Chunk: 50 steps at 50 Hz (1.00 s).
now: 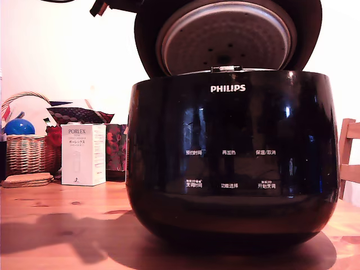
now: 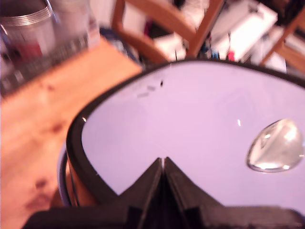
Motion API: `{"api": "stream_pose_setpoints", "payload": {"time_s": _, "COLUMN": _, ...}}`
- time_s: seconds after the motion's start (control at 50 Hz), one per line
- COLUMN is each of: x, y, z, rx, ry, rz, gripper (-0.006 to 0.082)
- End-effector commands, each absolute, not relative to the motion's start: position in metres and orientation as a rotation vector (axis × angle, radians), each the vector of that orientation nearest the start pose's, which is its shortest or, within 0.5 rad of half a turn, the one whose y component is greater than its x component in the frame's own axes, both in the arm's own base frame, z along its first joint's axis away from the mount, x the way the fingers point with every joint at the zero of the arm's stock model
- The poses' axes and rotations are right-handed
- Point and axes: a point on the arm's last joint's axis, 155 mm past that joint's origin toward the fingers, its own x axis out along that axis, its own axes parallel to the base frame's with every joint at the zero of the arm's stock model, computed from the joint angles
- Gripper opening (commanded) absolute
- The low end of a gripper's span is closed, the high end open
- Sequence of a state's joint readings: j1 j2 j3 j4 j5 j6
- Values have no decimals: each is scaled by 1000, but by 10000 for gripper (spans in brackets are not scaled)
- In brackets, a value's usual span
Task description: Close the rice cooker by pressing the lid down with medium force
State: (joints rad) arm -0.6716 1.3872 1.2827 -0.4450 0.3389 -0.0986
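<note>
1. Fingertips of my gripper [image 2: 163,164] meet, jaws shut w/ nothing between, right over the lid [image 2: 190,124], glossy top glaring pale.
2. Lid stands raised; dimpled silver inner disc shows.
3. Black rice cooker [image 1: 233,157] sits on wooden table [image 1: 50,225], front-centre in exterior view.

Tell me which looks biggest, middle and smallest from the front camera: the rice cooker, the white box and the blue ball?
In the exterior view:
1. the rice cooker, but it is closest to the camera, so it looks extra big
2. the white box
3. the blue ball, partly hidden in the wicker basket
</note>
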Motion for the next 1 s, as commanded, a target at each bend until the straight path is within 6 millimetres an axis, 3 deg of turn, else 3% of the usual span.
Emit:
{"api": "stream_pose_setpoints", "payload": {"time_s": 0.0, "x": 290, "y": -319, "z": 246, "rx": 16, "ry": 661, "rz": -958, "gripper": -24}}
{"api": "stream_pose_setpoints", "payload": {"time_s": 0.3, "x": 294, "y": -330, "z": 227, "rx": 39, "ry": 587, "rz": -916, "gripper": -24}}
{"api": "stream_pose_setpoints", "payload": {"time_s": 0.52, "x": 289, "y": -341, "z": 213, "rx": 34, "ry": 527, "rz": -929, "gripper": -24}}
{"api": "stream_pose_setpoints", "payload": {"time_s": 0.98, "x": 277, "y": -346, "z": 185, "rx": 30, "ry": 485, "rz": -937, "gripper": -24}}
